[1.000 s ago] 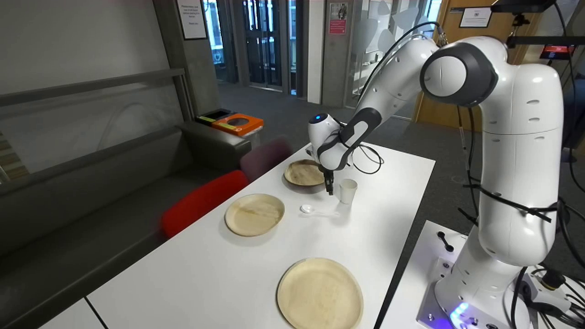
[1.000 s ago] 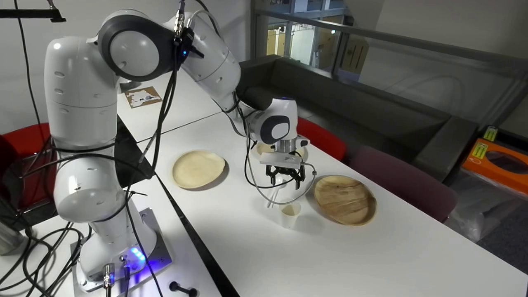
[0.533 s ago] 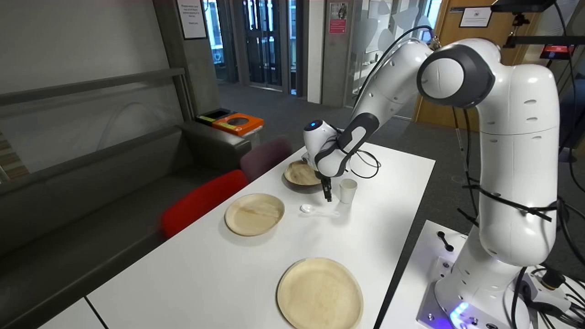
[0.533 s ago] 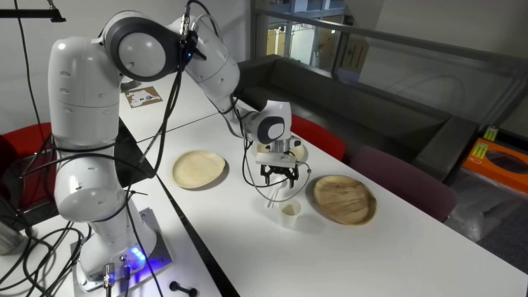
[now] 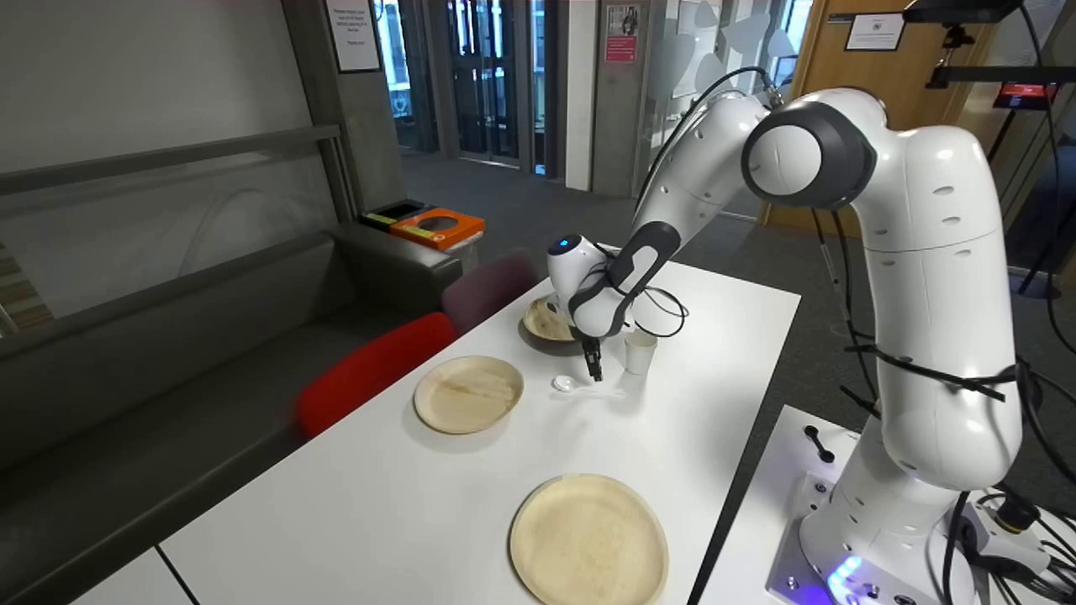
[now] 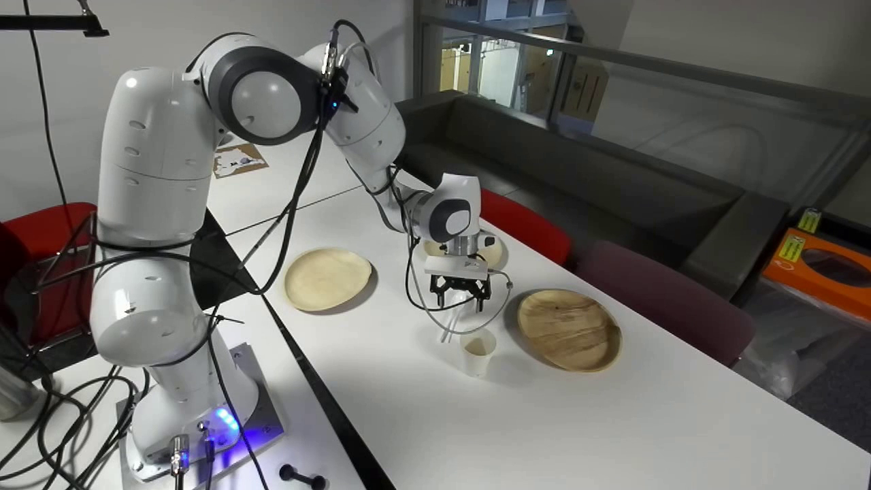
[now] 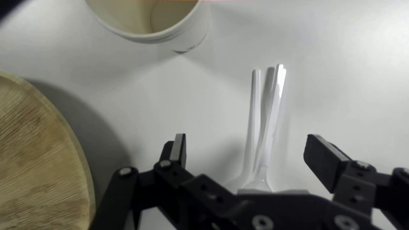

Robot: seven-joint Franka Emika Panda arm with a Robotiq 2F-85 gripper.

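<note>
On a pillar (image 5: 363, 139) hangs a sign (image 5: 353, 35) I can't read. My end effector (image 7: 246, 142) is spread wide above white spoons (image 7: 270, 127) on the white bench (image 5: 378, 512).

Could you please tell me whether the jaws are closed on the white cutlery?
No, the wrist view shows the jaws wide apart, with the white cutlery lying on the table and visible between them.

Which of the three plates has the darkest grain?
The plate nearest the cup: brown streaks cross it, while the other two plates look paler and plainer.
</note>
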